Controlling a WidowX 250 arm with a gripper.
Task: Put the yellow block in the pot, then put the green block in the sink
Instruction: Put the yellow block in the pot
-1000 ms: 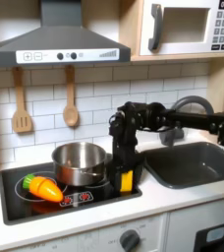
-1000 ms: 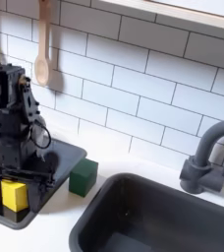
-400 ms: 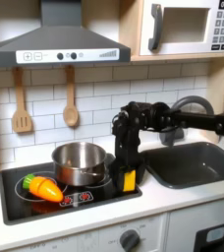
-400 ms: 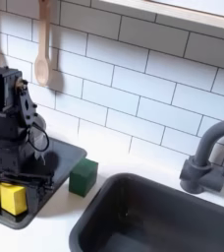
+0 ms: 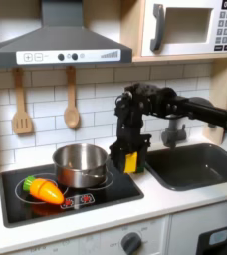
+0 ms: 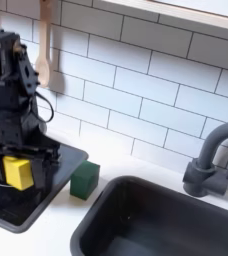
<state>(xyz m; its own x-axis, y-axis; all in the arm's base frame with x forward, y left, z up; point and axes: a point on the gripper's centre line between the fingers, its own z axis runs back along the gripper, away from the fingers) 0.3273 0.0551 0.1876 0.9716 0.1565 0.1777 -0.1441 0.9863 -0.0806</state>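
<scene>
My gripper (image 5: 129,169) is shut on the yellow block (image 5: 130,160) and holds it a little above the stovetop, just right of the steel pot (image 5: 80,164). In the second exterior view the yellow block (image 6: 19,173) hangs between the fingers of the gripper (image 6: 16,180), clear of the black stove surface. The green block (image 6: 84,180) rests on the white counter between the stove and the dark grey sink (image 6: 136,235). In the first exterior view the sink (image 5: 197,176) lies to the right of the arm, and the arm hides the green block.
An orange toy carrot (image 5: 43,189) lies on the black stovetop (image 5: 96,199) front left of the pot. The arched faucet (image 6: 210,160) stands behind the sink. Wooden utensils (image 5: 71,105) hang on the tiled wall under the range hood (image 5: 61,45).
The gripper has risen from the stovetop with the yellow block in it. The green block, pot and carrot have not moved.
</scene>
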